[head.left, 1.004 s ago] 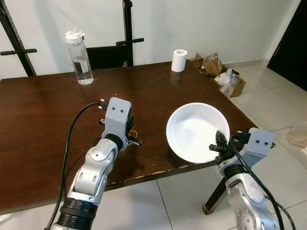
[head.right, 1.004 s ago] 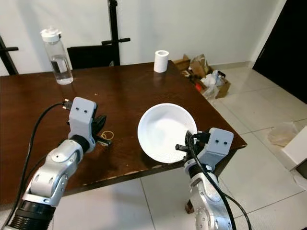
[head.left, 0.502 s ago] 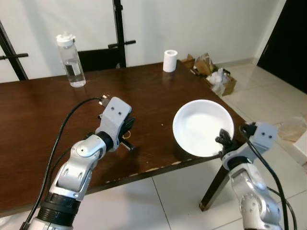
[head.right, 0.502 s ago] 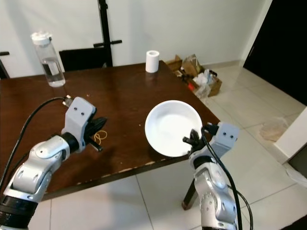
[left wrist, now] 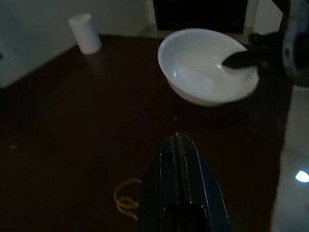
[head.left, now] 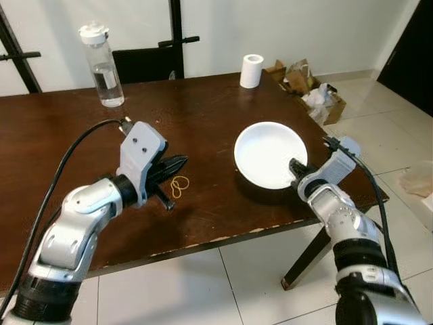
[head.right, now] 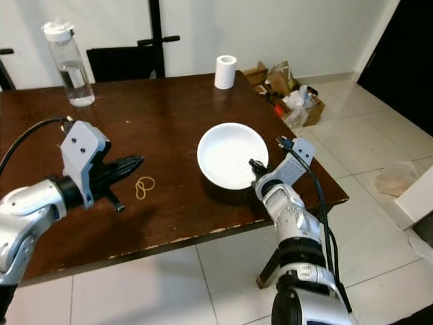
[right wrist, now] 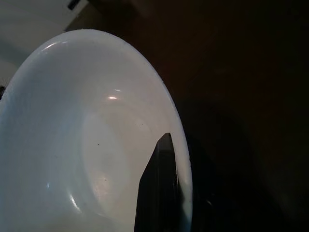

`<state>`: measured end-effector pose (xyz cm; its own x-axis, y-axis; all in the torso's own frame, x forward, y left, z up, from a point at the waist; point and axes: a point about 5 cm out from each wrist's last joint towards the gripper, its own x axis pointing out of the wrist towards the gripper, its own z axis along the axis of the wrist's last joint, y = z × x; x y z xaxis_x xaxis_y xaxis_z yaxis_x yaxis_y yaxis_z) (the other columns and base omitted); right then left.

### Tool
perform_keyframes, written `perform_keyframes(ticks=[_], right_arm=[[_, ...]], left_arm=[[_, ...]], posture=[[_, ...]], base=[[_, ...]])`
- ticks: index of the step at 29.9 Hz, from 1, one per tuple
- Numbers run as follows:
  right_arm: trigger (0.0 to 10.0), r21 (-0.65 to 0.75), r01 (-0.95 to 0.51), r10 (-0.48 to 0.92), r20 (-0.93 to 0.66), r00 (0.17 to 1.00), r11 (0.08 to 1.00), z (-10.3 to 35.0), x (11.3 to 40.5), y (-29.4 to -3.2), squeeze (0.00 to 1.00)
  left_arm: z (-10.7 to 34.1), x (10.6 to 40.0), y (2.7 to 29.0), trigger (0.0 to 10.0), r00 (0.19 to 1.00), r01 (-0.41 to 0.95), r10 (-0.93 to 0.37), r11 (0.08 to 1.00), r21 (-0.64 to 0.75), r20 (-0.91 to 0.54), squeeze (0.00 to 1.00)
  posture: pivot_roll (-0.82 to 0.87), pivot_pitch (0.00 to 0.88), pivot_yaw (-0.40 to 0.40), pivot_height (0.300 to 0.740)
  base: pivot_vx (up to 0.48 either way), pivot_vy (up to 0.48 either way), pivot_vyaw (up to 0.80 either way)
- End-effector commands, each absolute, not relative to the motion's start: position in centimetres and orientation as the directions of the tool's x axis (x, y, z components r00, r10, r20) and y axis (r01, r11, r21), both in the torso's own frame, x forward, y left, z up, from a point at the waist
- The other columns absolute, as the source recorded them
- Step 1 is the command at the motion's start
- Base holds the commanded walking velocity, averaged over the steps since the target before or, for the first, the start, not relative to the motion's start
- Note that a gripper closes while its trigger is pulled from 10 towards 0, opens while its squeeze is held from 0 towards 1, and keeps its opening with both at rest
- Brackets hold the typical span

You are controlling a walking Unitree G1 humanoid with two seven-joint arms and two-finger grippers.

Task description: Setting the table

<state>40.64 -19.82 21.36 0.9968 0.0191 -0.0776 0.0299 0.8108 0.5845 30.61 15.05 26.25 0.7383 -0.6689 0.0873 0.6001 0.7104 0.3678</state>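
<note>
Across the dark brown tabletop (head.left: 61,135) in front of me, the biggest thing of the job is the white bowl (head.left: 269,153), toward the right side and a little in from the near right edge, tipped slightly with a dark shadow under it. My right pincer (head.left: 296,169) has it by the near right rim: in the right wrist view one black finger (right wrist: 159,186) lies inside the bowl against the wall, so the pincer is closed on the rim, the other finger hidden beneath it. The silver right arm (head.left: 348,233) reaches up to it from beyond the tabletop's near right edge. My left arm (head.left: 74,227) comes in from the near left, and the left pincer (head.left: 177,162) hangs just above the wood with its two fingers pressed together, holding nothing and pointing right toward the bowl. Just beside its tips lies a yellow rubber band (head.left: 180,185), flat on the wood in loose loops. At the far left stands a clear water bottle (head.left: 101,65) with a white cap, and at the far edge, right of centre, a white paper roll (head.left: 251,70) stands upright. Beyond the tabletop's far right corner, cardboard boxes with crumpled paper (head.left: 308,91) sit on the tiled floor (head.left: 223,284).
</note>
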Motion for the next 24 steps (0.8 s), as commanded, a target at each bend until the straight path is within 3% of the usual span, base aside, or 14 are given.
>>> perform_keyframes(ticks=[1, 5, 6, 7, 8, 10, 22, 23, 24], right_arm=[[10.0, 0.577, 0.036, 0.018, -0.087, 0.996, 0.816, 21.1, 40.8, -20.2, 0.00], [10.0, 0.558, 0.045, 0.002, -0.083, 0.997, 0.829, 21.4, 41.0, -20.7, 0.00], [10.0, 0.562, 0.045, -0.005, -0.073, 0.997, 0.826, 21.5, 41.0, -20.9, 0.15], [10.0, 0.562, 0.045, -0.005, -0.073, 0.997, 0.826, 21.5, 41.0, -20.9, 0.15], [10.0, 0.557, 0.051, -0.014, -0.071, 0.997, 0.829, 21.6, 41.0, -21.1, 0.64], [10.0, 0.549, 0.053, -0.019, -0.067, 0.998, 0.834, 21.6, 41.0, -21.3, 1.00], [10.0, 0.561, 0.024, -0.044, 0.022, 0.999, 0.827, 22.8, 41.2, -22.0, 1.00], [10.0, 0.551, 0.012, -0.046, 0.048, 0.998, 0.835, 23.2, 41.2, -22.2, 0.00], [10.0, 0.527, 0.004, -0.051, 0.075, 0.996, 0.850, 23.6, 41.2, -22.3, 0.00]], left_arm=[[26.4, 30.0, 15.0, 10.0, 0.725, 0.616, -0.683, 0.701, 0.359, 0.089, 0.00], [26.4, 29.8, 14.7, 10.0, 0.723, 0.621, -0.684, 0.703, 0.347, 0.093, 0.00], [26.4, 29.8, 14.7, 10.0, 0.723, 0.623, -0.685, 0.704, 0.340, 0.095, 0.00], [26.4, 29.8, 14.7, 10.0, 0.723, 0.623, -0.685, 0.704, 0.340, 0.095, 0.00], [26.3, 29.7, 14.6, 10.0, 0.723, 0.624, -0.685, 0.705, 0.338, 0.094, 0.00], [26.2, 29.7, 14.5, 10.0, 0.723, 0.626, -0.685, 0.706, 0.330, 0.093, 0.00], [26.0, 29.6, 14.0, 10.0, 0.727, 0.630, -0.680, 0.715, 0.302, 0.094, 0.00], [26.0, 29.6, 13.9, 10.0, 0.727, 0.631, -0.680, 0.716, 0.301, 0.095, 0.00], [25.9, 29.6, 13.8, 10.0, 0.726, 0.631, -0.681, 0.716, 0.300, 0.096, 0.00]], posture=[[0.22, 0.212, 0.044, 0.740], [0.22, 0.218, 0.042, 0.740], [0.22, 0.217, 0.042, 0.740], [0.22, 0.217, 0.042, 0.740], [0.22, 0.217, 0.043, 0.740], [0.22, 0.216, 0.044, 0.740], [0.21, 0.205, 0.039, 0.740], [0.21, 0.204, 0.039, 0.740], [0.20, 0.201, 0.038, 0.740]], base=[[0.000, 0.000, 0.00], [0.000, 0.000, 0.00], [0.000, 0.000, 0.00], [0.000, 0.000, 0.00], [0.000, 0.000, 0.00], [0.000, 0.000, 0.00], [0.000, 0.000, 0.00], [0.000, 0.000, 0.00], [0.000, 0.000, 0.00]])
